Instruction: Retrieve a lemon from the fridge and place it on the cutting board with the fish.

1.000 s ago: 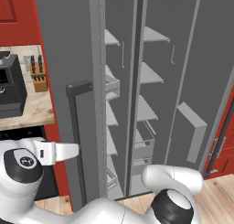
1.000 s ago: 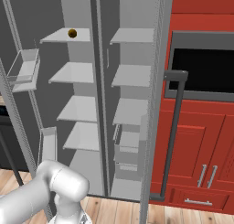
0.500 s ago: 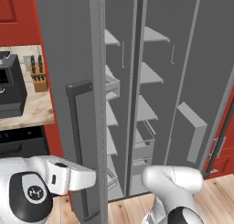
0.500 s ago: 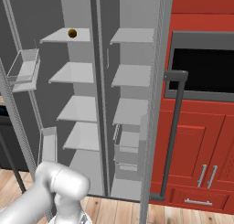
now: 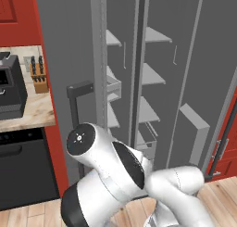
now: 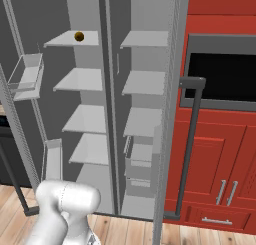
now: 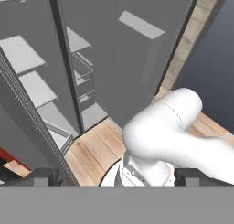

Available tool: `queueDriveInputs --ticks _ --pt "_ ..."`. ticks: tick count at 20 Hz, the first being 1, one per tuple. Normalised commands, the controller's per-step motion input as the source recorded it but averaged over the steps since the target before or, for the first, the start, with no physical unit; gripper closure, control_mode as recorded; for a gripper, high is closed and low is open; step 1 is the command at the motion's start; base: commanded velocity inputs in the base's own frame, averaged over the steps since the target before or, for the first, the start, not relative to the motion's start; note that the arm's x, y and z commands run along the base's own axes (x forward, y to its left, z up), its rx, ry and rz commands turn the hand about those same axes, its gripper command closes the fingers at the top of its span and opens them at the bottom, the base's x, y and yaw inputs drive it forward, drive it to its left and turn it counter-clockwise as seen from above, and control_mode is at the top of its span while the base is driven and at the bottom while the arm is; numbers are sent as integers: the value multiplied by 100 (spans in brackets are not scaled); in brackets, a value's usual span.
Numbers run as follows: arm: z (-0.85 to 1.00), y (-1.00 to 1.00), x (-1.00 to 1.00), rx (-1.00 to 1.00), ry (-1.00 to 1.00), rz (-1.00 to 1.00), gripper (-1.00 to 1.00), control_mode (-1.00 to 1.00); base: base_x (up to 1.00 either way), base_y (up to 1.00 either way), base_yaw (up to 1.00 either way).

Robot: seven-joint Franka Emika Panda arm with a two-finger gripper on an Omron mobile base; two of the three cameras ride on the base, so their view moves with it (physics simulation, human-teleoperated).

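The fridge (image 6: 145,89) stands with both doors swung wide, so the step in hand is the reach for the lemon (image 6: 79,36). The pincer (image 7: 114,178) is held high above the wooden floor (image 7: 93,147), its two tips spread wide with nothing between them. The lemon rests on the top shelf (image 6: 65,39) of the left compartment, far from the pincer. Next, the arm likely has to unfold and reach in over that shelf.

Knife block (image 5: 40,78) on counter (image 5: 32,111); black oven (image 6: 225,78) in red cabs (image 6: 220,159).
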Motion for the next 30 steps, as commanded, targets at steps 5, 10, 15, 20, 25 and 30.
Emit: queueDriveInputs --ticks 5,10,15,20,25,30 --pt "8 -80 0 45 1 26 -100 -100 0 0 0" --pt "5 -45 0 35 2 13 -100 -100 0 0 0" --pt "5 -39 1 37 0 12 -100 -100 0 0 0" --pt "0 -36 23 36 0 8 -100 -100 0 0 0" --pt "0 -29 29 26 0 6 -100 -100 0 0 0" --pt "-14 0 32 1 0 5 -100 -100 0 0 0"
